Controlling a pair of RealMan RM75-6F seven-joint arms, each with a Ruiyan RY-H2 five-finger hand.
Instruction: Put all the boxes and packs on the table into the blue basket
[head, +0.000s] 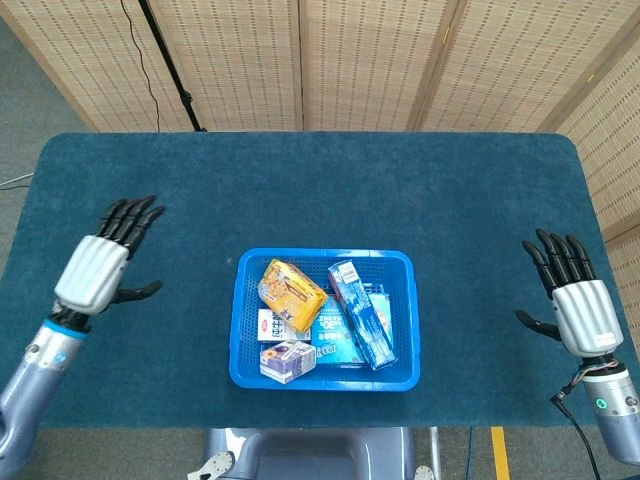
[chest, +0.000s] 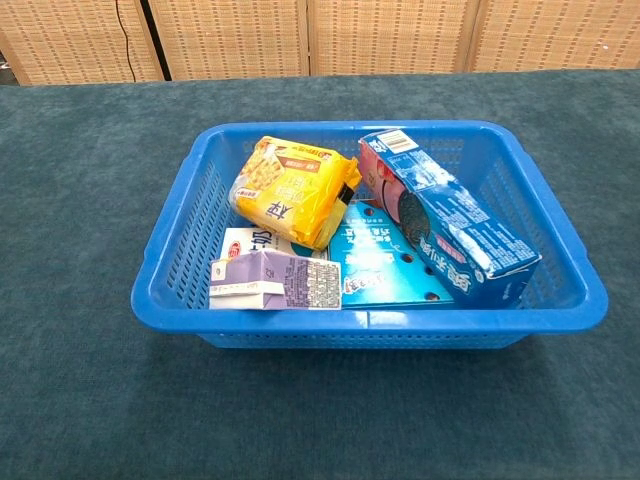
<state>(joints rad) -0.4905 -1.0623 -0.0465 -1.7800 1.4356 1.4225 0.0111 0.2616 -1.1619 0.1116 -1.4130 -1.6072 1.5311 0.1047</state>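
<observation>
1. Nearest you in the chest view, the purple carton (chest: 275, 280) lies on its side against the front wall of the blue basket (chest: 370, 325), a rectangular tub with perforated plastic walls.
2. Behind it, a white pack (chest: 243, 243) and a flat teal box (chest: 378, 262) lie on the basket floor.
3. The glossy, crinkled yellow pack (chest: 290, 190) rests on top of them toward the left.
4. The long blue box (chest: 450, 225) leans diagonally along the right side.
5. In the head view, your left hand (head: 98, 268) hovers over the felt-like teal table (head: 320, 190) at mid-left, fingers apart, holding nothing.
6. Your right hand (head: 574, 305) sits at the lower right, fingers (head: 556, 254) apart, empty.
7. Woven tan screens (head: 380, 60) stand across the top.
</observation>
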